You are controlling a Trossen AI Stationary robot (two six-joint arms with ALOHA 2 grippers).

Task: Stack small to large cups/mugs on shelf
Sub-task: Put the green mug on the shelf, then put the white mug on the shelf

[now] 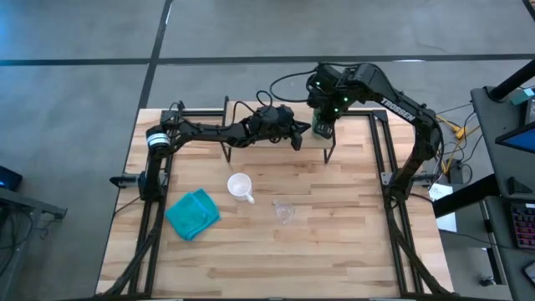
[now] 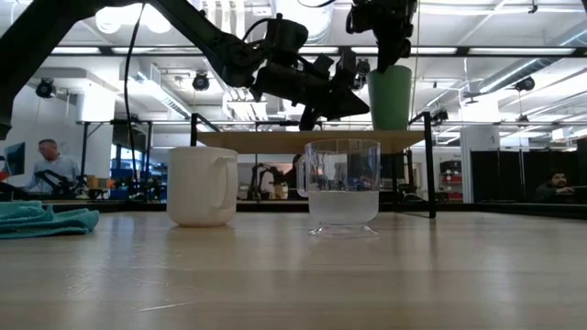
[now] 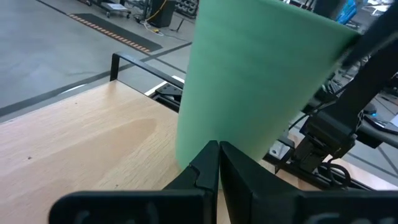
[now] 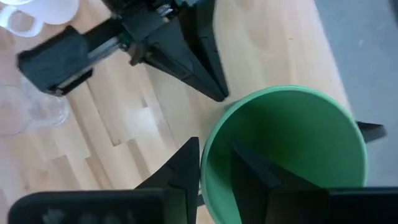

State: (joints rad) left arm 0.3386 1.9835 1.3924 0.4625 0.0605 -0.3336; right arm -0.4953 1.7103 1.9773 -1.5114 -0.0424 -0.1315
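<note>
The green cup [image 2: 391, 96] stands upright with its base on the shelf [image 2: 275, 140], near the shelf's right end [image 1: 328, 138]. My right gripper [image 4: 214, 165] comes down on it from above and is shut on its rim. My left gripper [image 3: 218, 149] is shut and reaches over the shelf from the left, with its fingertips right beside the cup's lower wall [image 3: 205, 124]. The white mug [image 1: 240, 186] and the clear glass cup [image 1: 284, 211] stand on the tabletop, nearer than the shelf. My right gripper pinches the green cup's rim wall [image 4: 204, 158], with one finger inside the cup [image 4: 252, 168] and one outside [image 4: 183, 165]. It points down from above. The cup is upright with its base on the shelf. My left gripper's shut fingertips [image 3: 211, 152] stand level against the cup's lower wall. I cannot tell whether they touch it.
A teal cloth [image 1: 192, 213] lies crumpled on the tabletop, left of the mug. The shelf's thin black legs [image 1: 329, 152] stand on the far half of the table. Black frame rails run along the table's left and right edges. People sit in the room beyond the table.
</note>
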